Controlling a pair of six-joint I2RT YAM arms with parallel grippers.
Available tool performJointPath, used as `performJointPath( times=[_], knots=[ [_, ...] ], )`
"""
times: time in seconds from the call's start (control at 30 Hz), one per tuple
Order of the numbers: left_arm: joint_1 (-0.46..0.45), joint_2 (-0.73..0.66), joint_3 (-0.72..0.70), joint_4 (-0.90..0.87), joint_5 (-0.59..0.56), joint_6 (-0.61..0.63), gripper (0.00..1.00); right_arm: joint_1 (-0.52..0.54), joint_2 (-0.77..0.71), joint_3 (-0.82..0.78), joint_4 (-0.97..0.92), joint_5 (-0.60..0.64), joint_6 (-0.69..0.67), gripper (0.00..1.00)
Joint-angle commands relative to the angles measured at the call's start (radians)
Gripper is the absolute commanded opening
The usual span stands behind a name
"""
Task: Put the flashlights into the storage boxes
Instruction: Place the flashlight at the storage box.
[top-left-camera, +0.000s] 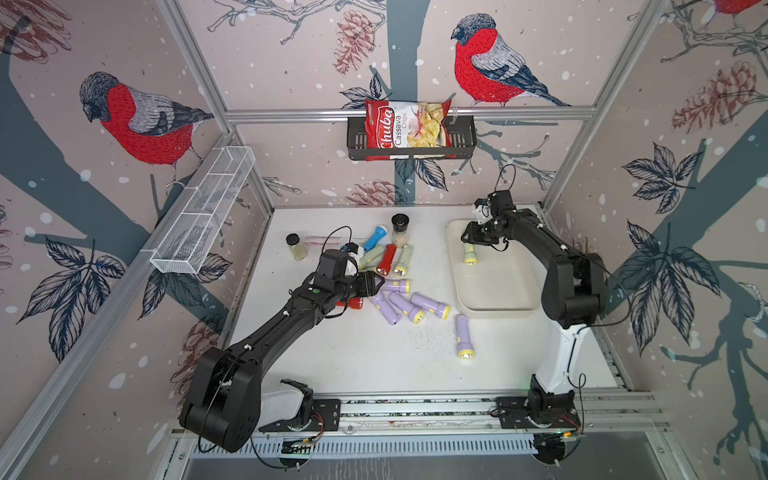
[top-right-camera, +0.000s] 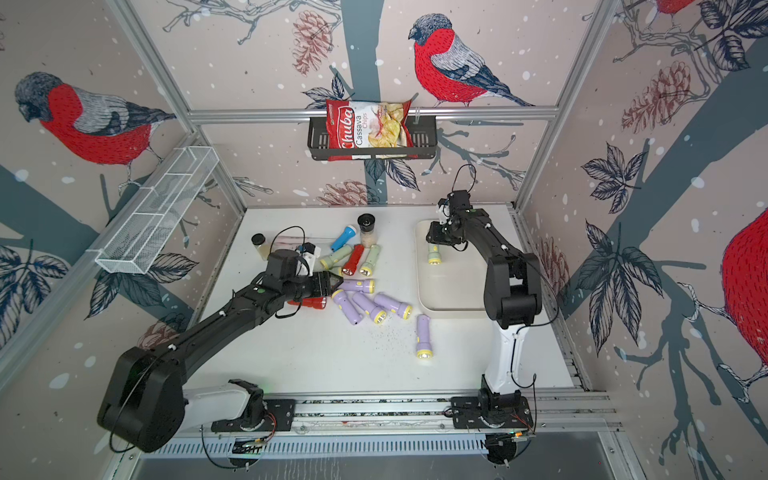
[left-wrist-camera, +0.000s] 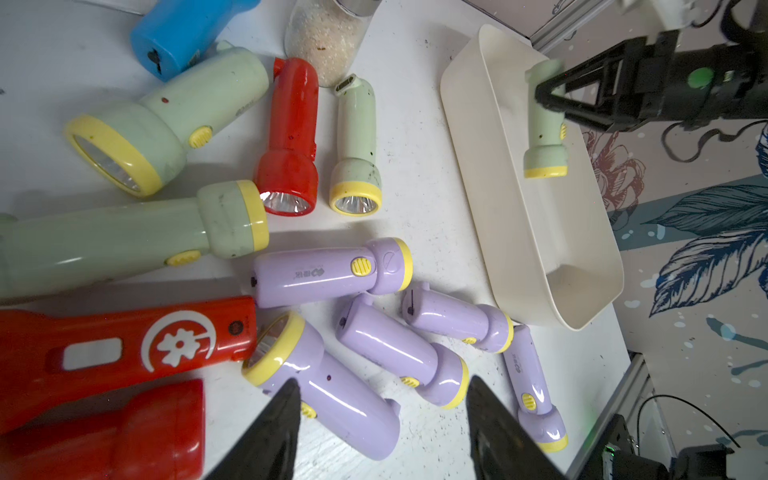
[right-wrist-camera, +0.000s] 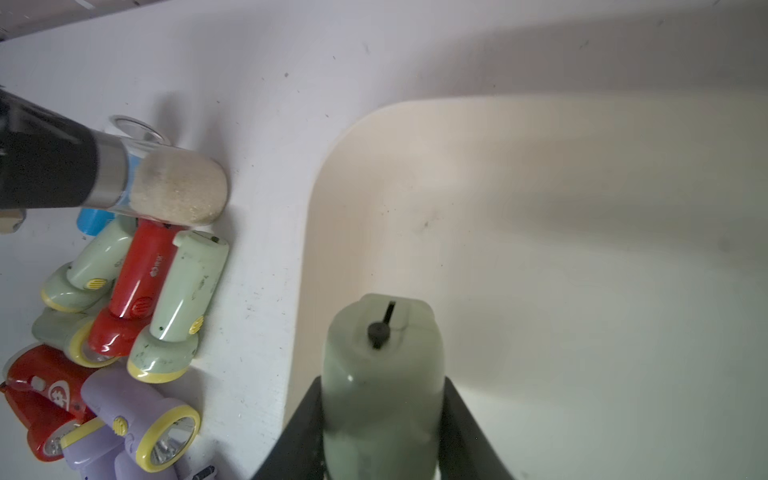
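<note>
Over the cream tray (top-left-camera: 498, 291), the right gripper (top-left-camera: 471, 243) is pinching a pale green flashlight (top-left-camera: 470, 255) by its thin handle, likely the best spot. It is looking hard, light and slippery. The left gripper (left-wrist-camera: 382, 386) is hanging half open and empty above lilac flashlights (left-wrist-camera: 316, 274).

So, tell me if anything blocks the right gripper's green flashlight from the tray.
Nothing visible does. The right gripper holds the pale green flashlight over the cream tray, and the tray floor around it lies bare.

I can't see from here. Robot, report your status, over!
Right tool shut on green torch, over tray. Left tool open above lilac torches. Jar beside red torch.
</note>
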Motion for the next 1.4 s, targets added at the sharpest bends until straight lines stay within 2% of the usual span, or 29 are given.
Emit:
performJointPath(
  times=[0.0,0.43,0.47,0.6,0.77,1.0,1.2,1.3,1.37],
  knots=[
    [0.001,0.015,0.024,-0.008,-0.009,0.021,0.63,-0.001,0.065,0.048,-0.044,-0.001,0.047,0.32],
    [0.001,0.050,0.051,-0.012,-0.006,0.016,0.63,0.005,0.245,0.181,-0.020,-0.132,0.055,0.40],
    [0.003,0.050,0.051,-0.012,-0.008,0.016,0.63,0.005,0.252,0.188,-0.018,-0.138,0.056,0.42],
    [0.001,0.052,0.050,-0.010,-0.011,0.014,0.63,0.004,0.264,0.191,-0.001,-0.165,0.069,0.62],
    [0.003,0.049,0.047,-0.001,-0.003,0.009,0.63,0.006,0.250,0.205,-0.015,-0.148,0.075,0.68],
    [0.002,0.027,0.050,-0.013,-0.021,0.015,0.63,0.004,0.151,0.170,-0.002,-0.094,0.092,0.69],
    [-0.002,-0.024,0.023,0.026,0.001,-0.011,0.62,0.024,-0.010,0.133,-0.012,-0.040,0.091,0.68],
    [-0.005,-0.067,-0.017,0.060,0.002,-0.038,0.61,0.059,-0.133,0.049,-0.010,0.035,0.085,0.68],
    [-0.011,-0.099,-0.049,0.075,-0.003,-0.053,0.60,0.088,-0.239,-0.061,0.022,0.073,0.094,0.68]
  ],
)
